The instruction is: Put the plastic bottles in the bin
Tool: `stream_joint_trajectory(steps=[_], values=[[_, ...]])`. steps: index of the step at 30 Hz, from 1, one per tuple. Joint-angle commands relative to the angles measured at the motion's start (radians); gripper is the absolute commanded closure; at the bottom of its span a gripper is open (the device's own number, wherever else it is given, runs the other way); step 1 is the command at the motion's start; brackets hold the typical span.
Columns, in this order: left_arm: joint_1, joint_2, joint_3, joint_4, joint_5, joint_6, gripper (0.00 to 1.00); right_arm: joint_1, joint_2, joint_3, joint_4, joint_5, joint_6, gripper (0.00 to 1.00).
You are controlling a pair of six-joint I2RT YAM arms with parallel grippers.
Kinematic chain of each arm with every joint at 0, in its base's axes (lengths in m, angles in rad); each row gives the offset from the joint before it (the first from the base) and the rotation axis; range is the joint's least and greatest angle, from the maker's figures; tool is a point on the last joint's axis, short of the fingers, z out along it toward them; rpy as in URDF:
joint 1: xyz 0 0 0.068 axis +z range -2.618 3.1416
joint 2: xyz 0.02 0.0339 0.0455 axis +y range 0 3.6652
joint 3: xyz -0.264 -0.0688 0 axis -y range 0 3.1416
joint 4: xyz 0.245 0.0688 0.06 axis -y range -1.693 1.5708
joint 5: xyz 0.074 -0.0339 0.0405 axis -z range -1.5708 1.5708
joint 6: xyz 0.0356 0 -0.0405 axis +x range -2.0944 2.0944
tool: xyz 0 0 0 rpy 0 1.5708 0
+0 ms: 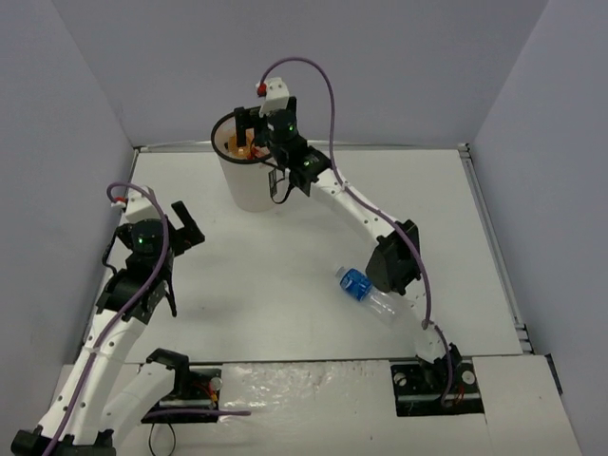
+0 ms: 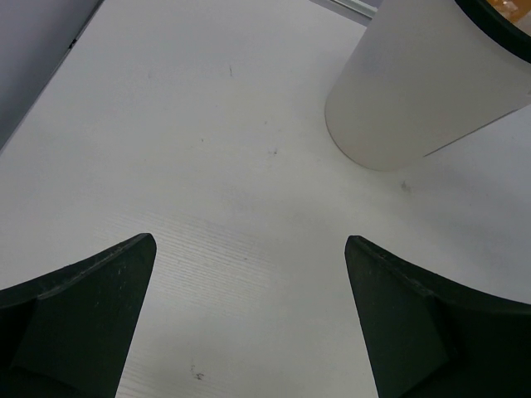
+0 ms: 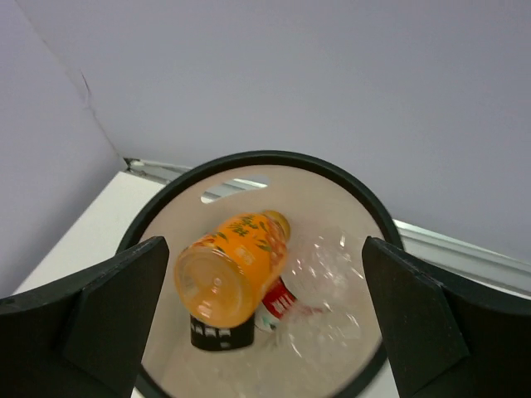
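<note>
The white bin [image 1: 249,179] with a black rim stands at the back of the table. My right gripper [image 1: 255,126] hangs open over its mouth. In the right wrist view the bin's rim [image 3: 348,184] rings an orange-filled bottle [image 3: 234,265] lying on a red-labelled bottle [image 3: 282,300], a black-labelled one [image 3: 220,335] and a clear one [image 3: 340,274]. The right gripper [image 3: 264,315] holds nothing. A blue-labelled bottle [image 1: 368,293] lies on the table by the right arm's elbow. My left gripper [image 1: 175,231] is open and empty at the left; the bin's wall [image 2: 415,91] shows beyond its gripper [image 2: 249,319].
Grey walls close the table at the back and both sides. The right arm [image 1: 366,223] stretches diagonally from the near right base to the bin. A metal rail [image 1: 494,237] runs along the table's right edge.
</note>
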Motion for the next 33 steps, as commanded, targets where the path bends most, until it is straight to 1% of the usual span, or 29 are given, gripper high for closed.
stream_joint_trajectory(steps=[1, 2, 3, 5, 6, 8, 11, 13, 16, 20, 26, 30, 33], values=[[0.0, 0.01, 0.039, 0.054, 0.008, 0.012, 0.03, -0.015, -0.294, -0.136, -0.054, 0.004, -0.102, 0.0], [0.0, 0.01, 0.04, 0.051, 0.006, 0.011, 0.03, -0.018, -0.34, -0.187, -0.094, 0.011, -0.11, 0.0], [0.0, 0.008, 0.038, 0.053, 0.005, 0.011, 0.03, -0.021, -0.422, -0.301, -0.115, 0.028, -0.129, 0.0], [0.0, 0.009, 0.029, 0.067, -0.001, 0.007, 0.03, -0.022, -0.538, -0.467, -0.134, 0.073, -0.143, 0.0], [0.002, 0.009, 0.028, 0.073, -0.006, 0.003, 0.03, -0.022, -0.631, -0.597, -0.138, 0.136, -0.138, 0.0], [0.002, 0.025, 0.032, 0.072, -0.009, -0.003, 0.03, -0.025, -0.766, -0.714, -0.21, 0.225, -0.116, 0.0], [0.005, 0.048, 0.044, 0.063, -0.01, -0.012, 0.03, -0.036, -0.9, -0.871, -0.352, 0.377, 0.0, 0.0], [0.005, 0.063, 0.046, 0.064, -0.022, -0.02, 0.03, -0.041, -0.962, -0.944, -0.498, 0.374, 0.081, 0.0], [0.006, 0.085, 0.059, 0.048, -0.038, -0.025, 0.03, -0.041, -1.014, -1.02, -0.65, 0.299, 0.148, 0.0], [0.006, 0.09, 0.069, 0.024, -0.067, -0.046, 0.03, -0.044, -1.055, -1.12, -0.739, 0.202, 0.193, 0.0], [0.006, 0.071, 0.054, 0.03, -0.065, -0.055, 0.03, -0.042, -1.08, -1.243, -0.768, 0.107, 0.252, 0.0], [0.006, 0.069, 0.052, 0.038, -0.056, -0.052, 0.03, -0.042, -1.032, -1.305, -0.776, 0.086, 0.259, 0.0], [0.006, 0.077, 0.052, 0.043, -0.045, -0.05, 0.03, -0.044, -0.99, -1.322, -0.775, 0.055, 0.25, 0.0]])
